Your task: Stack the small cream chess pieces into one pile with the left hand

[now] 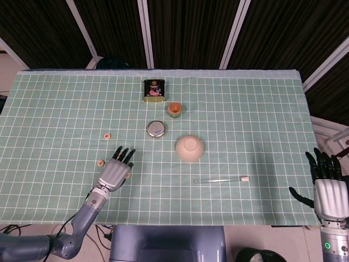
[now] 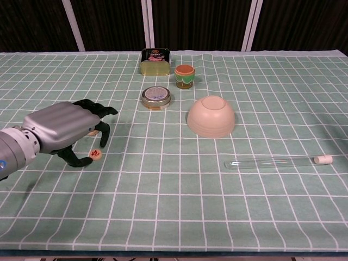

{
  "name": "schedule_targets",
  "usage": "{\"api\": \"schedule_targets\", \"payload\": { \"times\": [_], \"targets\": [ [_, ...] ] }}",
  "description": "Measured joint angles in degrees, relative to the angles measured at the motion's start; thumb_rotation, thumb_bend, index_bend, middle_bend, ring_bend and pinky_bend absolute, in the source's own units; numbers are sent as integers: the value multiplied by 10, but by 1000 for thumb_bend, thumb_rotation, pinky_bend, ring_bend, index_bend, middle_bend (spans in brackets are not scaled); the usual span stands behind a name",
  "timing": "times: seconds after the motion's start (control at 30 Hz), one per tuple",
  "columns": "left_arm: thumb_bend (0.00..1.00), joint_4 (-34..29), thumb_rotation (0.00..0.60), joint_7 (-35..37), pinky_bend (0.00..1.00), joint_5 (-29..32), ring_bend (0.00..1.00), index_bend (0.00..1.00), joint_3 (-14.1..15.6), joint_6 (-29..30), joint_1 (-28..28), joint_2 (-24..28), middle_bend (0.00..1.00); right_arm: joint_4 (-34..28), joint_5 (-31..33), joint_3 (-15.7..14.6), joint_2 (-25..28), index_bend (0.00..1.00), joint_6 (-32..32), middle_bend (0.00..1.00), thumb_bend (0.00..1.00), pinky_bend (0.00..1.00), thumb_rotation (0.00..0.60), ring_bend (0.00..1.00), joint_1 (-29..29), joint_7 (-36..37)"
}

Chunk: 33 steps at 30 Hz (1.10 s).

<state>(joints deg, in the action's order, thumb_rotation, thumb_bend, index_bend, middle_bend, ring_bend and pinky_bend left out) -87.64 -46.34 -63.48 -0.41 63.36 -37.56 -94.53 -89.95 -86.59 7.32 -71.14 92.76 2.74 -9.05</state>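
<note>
Four small cream chess pieces lie on the green checked cloth. The far piece (image 1: 107, 135) and the left piece (image 1: 100, 162) lie apart from my left hand (image 1: 115, 172). The near piece (image 2: 95, 154) lies flat on the cloth between the thumb tip and the curled fingers (image 2: 103, 136) of my left hand (image 2: 60, 130), which arches over it. Whether the thumb touches it is unclear. The fourth piece, under the hand, only peeks out behind the fingers in the chest view. My right hand (image 1: 326, 185) hangs off the table's front right corner, fingers spread and empty.
Behind the pieces stand a round silver tin (image 1: 156, 129), a green and orange cup (image 1: 174, 109) and a dark rectangular tin (image 1: 154, 90). An upturned cream bowl (image 1: 189, 148) sits mid-table, with a glass test tube (image 1: 221, 179) lying to its front right.
</note>
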Motion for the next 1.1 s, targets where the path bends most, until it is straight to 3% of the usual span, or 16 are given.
{"api": "schedule_targets", "payload": {
  "times": [0.8,1.1],
  "targets": [
    [324,8,600,-26,0,10,0,496,-3,1,2,-11,4,-1,2,1,0,89,1,13,233,0,600,0,-1,1],
    [324,-16,600,-13,0,5,0,495,-17,14,4,10,4,-1,1,1,0,90,1,13,232,0,600,0,-1,1]
  ]
}}
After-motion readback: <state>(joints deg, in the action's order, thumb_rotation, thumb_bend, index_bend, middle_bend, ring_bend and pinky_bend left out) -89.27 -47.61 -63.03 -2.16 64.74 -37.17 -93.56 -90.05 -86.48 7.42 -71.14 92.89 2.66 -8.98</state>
